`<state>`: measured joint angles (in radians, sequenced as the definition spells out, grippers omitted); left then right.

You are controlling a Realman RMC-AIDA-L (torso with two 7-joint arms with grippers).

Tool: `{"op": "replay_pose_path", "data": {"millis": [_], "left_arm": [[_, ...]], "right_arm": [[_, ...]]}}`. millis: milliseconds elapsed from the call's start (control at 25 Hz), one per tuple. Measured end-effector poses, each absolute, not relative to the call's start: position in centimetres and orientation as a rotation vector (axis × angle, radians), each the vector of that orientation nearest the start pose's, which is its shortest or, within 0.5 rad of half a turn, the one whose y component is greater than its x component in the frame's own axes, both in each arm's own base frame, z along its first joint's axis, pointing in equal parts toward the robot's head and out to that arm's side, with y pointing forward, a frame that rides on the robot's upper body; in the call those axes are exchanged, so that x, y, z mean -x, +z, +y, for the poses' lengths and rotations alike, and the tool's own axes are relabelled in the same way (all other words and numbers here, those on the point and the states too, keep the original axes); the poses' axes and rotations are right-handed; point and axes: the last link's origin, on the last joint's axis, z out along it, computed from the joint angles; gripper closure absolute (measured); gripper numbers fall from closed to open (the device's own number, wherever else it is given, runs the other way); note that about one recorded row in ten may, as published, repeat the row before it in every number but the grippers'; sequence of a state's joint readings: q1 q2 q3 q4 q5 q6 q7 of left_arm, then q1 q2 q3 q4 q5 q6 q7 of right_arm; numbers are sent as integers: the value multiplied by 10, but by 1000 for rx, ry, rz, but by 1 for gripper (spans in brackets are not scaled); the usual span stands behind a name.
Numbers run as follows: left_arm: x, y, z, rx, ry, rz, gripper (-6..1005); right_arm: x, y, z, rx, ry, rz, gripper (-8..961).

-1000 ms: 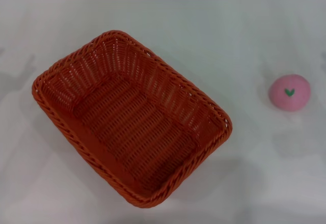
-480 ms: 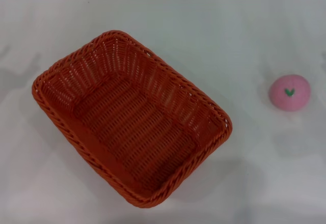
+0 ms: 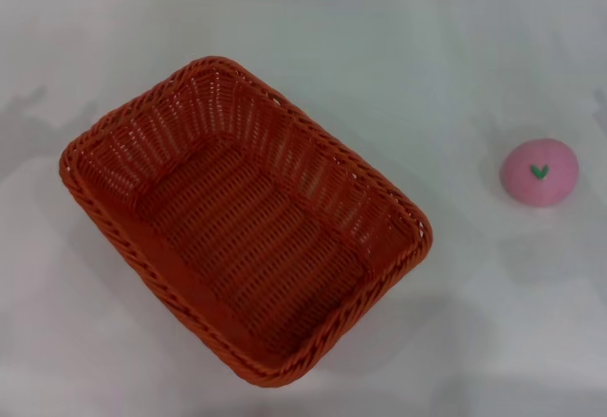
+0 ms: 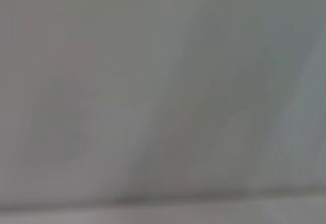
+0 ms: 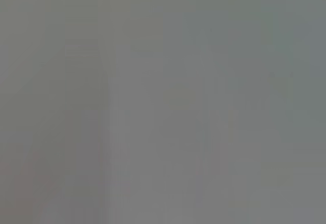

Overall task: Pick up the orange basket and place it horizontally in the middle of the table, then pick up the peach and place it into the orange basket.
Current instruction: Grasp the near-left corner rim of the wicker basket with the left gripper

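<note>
The orange basket (image 3: pixel 244 218) lies on the white table (image 3: pixel 455 47), left of centre in the head view. It is turned diagonally, one corner pointing to the far side and one to the near edge, and it holds nothing. The peach (image 3: pixel 540 172), a pink ball with a green leaf mark on top, rests on the table at the right, well apart from the basket. Neither gripper shows in the head view. Both wrist views show only a plain grey surface.
Faint shadows fall on the table at the far left and far right edges. The table's far edge runs along the top of the head view. Bare tabletop lies between the basket and the peach.
The basket and peach have not moved. The faint shadow at the table's left edge has shifted slightly inward.
</note>
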<state>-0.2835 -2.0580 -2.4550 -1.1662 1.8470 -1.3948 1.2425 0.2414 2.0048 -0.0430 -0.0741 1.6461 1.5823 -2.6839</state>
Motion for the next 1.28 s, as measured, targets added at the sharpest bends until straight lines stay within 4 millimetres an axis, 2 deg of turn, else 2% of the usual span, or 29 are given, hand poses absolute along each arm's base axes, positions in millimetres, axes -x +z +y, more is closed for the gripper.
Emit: {"op": "replay_pose_path", "data": {"millis": [160,400,600,800,840,960,1000,1280], "left_arm": [[279,127,341,2291,-487,-1047,191],[264,125,354,2394,-270,-1011,202],[258,108,359,2485,-147,-959,210],[251,94,361,2554,-108,-896,219],[248,81,360,2597,-78,-878,221],[247,72,361,2616,-63,-872,226],[246,62,362,2632,-55,-865,228],[250,46,364,2642,-36,-853,240]], "right_arm": [[-381,65,244,1532,834,447,175],[-381,65,244,1533,834,445,178],[-381,64,244,1532,837,449,180],[-381,64,243,1529,838,453,182],[-381,63,243,1529,838,454,182],[-381,63,243,1528,840,457,183],[-381,63,243,1528,840,457,184],[-381,62,243,1529,842,461,187]]}}
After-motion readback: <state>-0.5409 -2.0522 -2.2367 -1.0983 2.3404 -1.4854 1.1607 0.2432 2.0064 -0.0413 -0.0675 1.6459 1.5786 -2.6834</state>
